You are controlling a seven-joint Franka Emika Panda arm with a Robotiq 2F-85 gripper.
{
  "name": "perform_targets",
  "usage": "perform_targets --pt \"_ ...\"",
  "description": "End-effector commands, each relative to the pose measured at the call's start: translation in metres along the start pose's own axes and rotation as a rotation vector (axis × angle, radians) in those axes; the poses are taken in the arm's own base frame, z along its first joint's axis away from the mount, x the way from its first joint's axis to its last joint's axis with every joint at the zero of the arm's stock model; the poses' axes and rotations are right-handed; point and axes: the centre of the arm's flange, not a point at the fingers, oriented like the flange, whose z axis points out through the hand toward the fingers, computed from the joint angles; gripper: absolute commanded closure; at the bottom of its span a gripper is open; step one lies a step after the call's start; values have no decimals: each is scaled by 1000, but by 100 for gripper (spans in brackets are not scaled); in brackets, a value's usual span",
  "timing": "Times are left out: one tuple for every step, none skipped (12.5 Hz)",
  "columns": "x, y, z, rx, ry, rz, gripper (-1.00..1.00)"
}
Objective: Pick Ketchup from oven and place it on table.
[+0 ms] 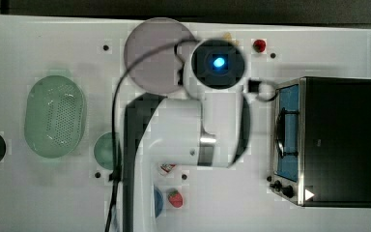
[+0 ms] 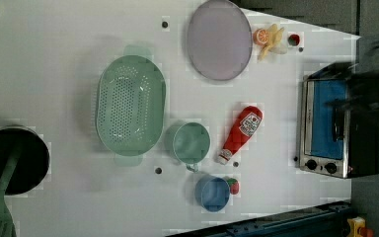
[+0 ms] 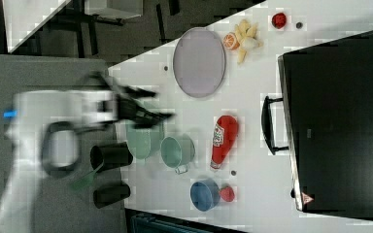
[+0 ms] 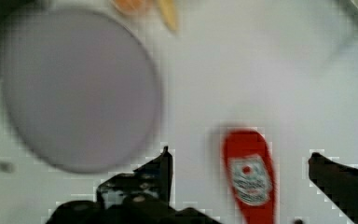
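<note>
While lying flat on the large white tabletop (image 2: 54,74), small red ketchup squeeze bottle (image 2: 242,132) with white cap and white-and-red label, clear of the black boxy toaster oven (image 2: 333,128) with silver front and blue-tinted glass door, which stands well off toward the left view's right. Just beside the bottle on the left view's left, a pale green handled cup (image 2: 191,143); farther that way, a mint green perforated oval colander (image 2: 130,104). Near the bottle's cap, a small blue bowl (image 2: 212,193) with a tiny red strawberry (image 2: 234,186) touching it. Beyond the bottle's base, toward the left view's top, a round grey-lilac plate (image 2: 219,39). Raised above the tabletop, black two-fingered tool (image 4: 240,172) on the white robot arm (image 1: 174,130), fingers spread wide apart and gripping nothing, with the bottle seen below between them in the wrist view, not touching either finger.
</note>
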Motion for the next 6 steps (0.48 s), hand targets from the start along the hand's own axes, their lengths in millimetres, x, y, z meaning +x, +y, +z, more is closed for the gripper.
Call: perform_targets --pt "8 5 -142 110 107 32 -100" --pt "7 11 -163 78 108 31 -100" --pt "5 18 -176 34 83 35 -100" --pt "1 25 -183 -6 44 40 -100" --pt "-4 30 -188 -38 11 42 -100" --pt "-7 33 -193 -50 -3 42 -100"
